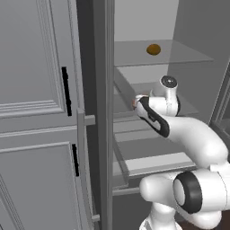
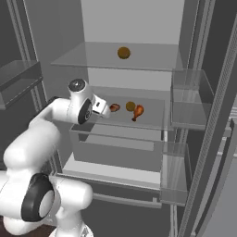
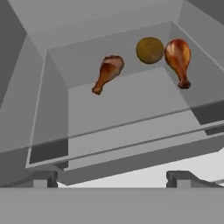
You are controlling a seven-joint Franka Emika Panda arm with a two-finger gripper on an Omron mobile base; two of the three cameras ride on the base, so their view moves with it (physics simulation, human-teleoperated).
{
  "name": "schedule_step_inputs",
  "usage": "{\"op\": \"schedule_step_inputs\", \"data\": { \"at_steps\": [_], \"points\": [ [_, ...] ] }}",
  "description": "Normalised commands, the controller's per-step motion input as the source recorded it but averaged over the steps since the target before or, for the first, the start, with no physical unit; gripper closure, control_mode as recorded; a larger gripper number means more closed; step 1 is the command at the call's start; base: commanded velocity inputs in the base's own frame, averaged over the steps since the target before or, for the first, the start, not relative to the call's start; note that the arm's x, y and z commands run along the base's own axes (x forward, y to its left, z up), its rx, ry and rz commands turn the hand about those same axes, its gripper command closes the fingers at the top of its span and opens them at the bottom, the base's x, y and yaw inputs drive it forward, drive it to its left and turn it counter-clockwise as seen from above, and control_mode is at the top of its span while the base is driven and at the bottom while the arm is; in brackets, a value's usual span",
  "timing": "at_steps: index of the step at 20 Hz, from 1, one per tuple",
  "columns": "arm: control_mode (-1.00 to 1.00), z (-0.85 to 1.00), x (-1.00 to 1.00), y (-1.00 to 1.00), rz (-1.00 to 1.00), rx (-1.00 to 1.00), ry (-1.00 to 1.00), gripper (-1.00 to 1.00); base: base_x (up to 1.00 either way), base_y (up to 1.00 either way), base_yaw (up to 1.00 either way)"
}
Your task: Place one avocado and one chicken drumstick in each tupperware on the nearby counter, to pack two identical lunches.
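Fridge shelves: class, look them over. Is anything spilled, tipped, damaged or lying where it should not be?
Nothing stands out. Two drumsticks and an avocado lie loose but whole on the middle glass shelf; a second avocado sits on the shelf above. No spills or cracks show. The open claw hangs in front.

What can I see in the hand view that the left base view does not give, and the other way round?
Hand view alone: two drumsticks, one left and one right of an avocado, on a glass shelf; the open gripper is short of them. Left base view alone: another avocado on a higher shelf, and the arm. Shared: the fridge interior.
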Motion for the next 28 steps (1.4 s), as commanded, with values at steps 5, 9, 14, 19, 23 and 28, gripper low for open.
{"op": "schedule_step_inputs", "data": {
  "at_steps": [5,9,14,19,23,28],
  "points": [
    [-1.00,-0.30,0.76,0.00,-0.03,0.00,0.01,-1.00,0.00,0.00,0.00],
    [-1.00,-0.29,0.66,0.00,-0.01,0.00,0.01,-1.00,0.00,0.00,0.00],
    [-1.00,-0.24,0.63,0.00,-0.01,0.00,0.05,-1.00,0.00,0.00,0.00],
    [-1.00,-0.31,0.63,0.00,0.00,0.00,0.04,-1.00,0.00,0.00,0.00],
    [-1.00,-0.34,0.62,0.00,0.00,0.00,0.05,-1.00,0.00,0.00,0.00],
    [-1.00,-0.36,0.60,-0.04,0.00,0.00,0.07,-1.00,0.00,0.00,0.00]
  ]
}}
